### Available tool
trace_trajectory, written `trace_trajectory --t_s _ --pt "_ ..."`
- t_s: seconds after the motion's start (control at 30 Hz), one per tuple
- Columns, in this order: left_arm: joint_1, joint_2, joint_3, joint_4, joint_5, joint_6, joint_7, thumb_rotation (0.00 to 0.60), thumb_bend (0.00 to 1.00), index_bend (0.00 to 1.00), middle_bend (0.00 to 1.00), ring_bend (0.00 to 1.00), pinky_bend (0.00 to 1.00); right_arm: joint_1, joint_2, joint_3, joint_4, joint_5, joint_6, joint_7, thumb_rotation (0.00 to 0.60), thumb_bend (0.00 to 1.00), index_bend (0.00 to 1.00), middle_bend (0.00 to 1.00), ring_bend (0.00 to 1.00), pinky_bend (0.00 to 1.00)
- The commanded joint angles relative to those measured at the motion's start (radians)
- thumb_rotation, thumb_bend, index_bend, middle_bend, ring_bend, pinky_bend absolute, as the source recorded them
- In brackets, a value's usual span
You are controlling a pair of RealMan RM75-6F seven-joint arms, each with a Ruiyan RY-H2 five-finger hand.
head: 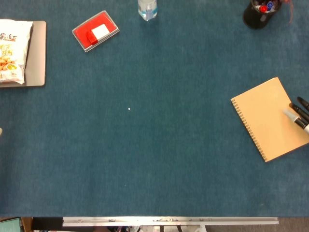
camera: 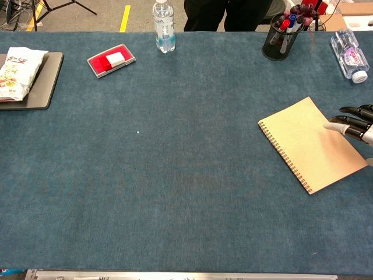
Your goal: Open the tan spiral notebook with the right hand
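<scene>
The tan spiral notebook [head: 268,119] [camera: 309,143] lies closed and tilted at the table's right, with its wire binding along the lower-left edge. My right hand [head: 299,114] [camera: 353,122] comes in from the right frame edge, its fingers apart and stretched over the notebook's right edge. It holds nothing; whether the fingertips touch the cover I cannot tell. Most of the hand is cut off by the frame edge. A fingertip of my left hand shows at the head view's left edge.
A black pen cup [camera: 278,38] stands at the back right, with a lying water bottle [camera: 348,55] to its right. A red box [head: 95,31], an upright bottle [camera: 164,18] and a snack bag [head: 10,51] on a grey tray [head: 37,58] sit along the back left.
</scene>
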Motion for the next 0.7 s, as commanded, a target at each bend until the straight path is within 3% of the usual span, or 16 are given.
trace_trajectory --t_s 0.03,0.7 --pt "0.000 0.000 0.000 0.000 0.000 0.000 0.000 0.600 0.02 0.21 0.26 0.11 0.37 0.000 -0.003 -0.006 -0.004 -0.006 0.004 0.000 0.600 0.00 0.14 0.19 0.11 0.23" --pt "0.003 0.005 -0.001 -0.003 -0.001 0.004 -0.005 0.600 0.02 0.21 0.26 0.11 0.37 0.007 -0.032 -0.035 -0.030 -0.048 0.039 0.012 0.600 0.00 0.14 0.19 0.11 0.23"
